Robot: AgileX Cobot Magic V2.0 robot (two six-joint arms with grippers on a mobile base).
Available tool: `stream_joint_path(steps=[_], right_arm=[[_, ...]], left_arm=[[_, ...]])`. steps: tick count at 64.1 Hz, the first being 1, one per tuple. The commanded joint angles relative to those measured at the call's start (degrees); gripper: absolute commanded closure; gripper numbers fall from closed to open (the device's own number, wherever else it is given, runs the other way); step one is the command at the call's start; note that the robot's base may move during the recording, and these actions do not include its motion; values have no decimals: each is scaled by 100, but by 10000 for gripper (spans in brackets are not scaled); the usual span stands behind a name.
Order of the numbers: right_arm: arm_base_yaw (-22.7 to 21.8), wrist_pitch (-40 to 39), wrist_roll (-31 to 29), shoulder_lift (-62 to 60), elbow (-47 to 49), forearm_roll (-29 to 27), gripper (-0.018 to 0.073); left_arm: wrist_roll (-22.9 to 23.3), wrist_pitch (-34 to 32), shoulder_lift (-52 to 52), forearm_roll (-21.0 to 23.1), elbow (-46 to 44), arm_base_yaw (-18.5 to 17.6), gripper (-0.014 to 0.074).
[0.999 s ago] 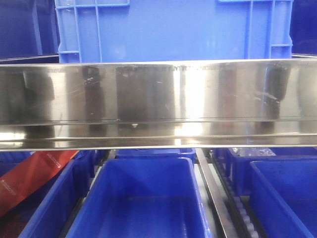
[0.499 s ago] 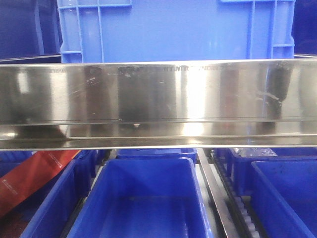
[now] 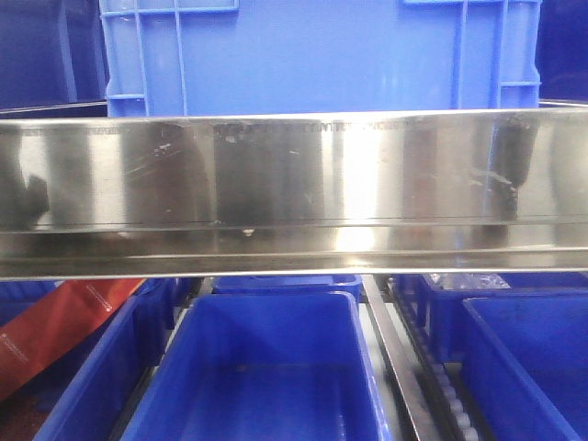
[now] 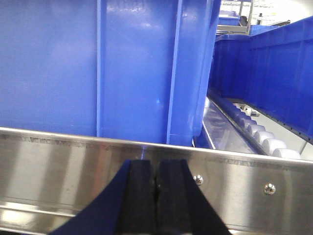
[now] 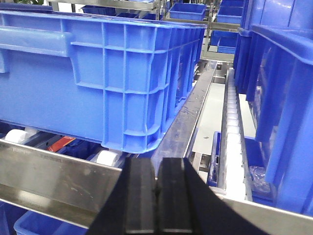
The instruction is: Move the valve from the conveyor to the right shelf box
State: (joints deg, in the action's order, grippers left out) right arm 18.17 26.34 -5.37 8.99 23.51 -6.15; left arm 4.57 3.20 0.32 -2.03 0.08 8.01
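Observation:
The valve and the conveyor are out of view in every frame. My left gripper (image 4: 156,169) is shut with nothing between its black pads, close in front of a steel shelf rail (image 4: 58,161). My right gripper (image 5: 156,169) is also shut and empty, above a steel rail (image 5: 54,178) and below a blue crate (image 5: 98,73). Neither gripper shows in the front view, which faces a wide steel shelf rail (image 3: 294,184).
A large blue crate (image 3: 322,55) stands on the upper shelf. Below the rail are blue bins (image 3: 257,367), another at right (image 3: 533,358), a red packet (image 3: 64,322) at left, and white roller tracks (image 5: 232,142).
The front view shifted slightly right, then back left; a dark reflection now shows at the rail's left end. Nothing was taken hold of or let go.

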Motion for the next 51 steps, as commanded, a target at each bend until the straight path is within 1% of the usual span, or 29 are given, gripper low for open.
stream_joint_path(steps=[1,47,51], right_arm=[[-24,-128,-1,-18,-11,47,722],[-24,-157,-1,-18,-11,47,722],[-49,-158,-1,-18,-16,-109,722]], left_arm=[[-7,-127,-32,-20,-8,22,708],[-7,-127,-32,-20,-8,22,708],[-7,-127,-32,-20,-8,22,708]])
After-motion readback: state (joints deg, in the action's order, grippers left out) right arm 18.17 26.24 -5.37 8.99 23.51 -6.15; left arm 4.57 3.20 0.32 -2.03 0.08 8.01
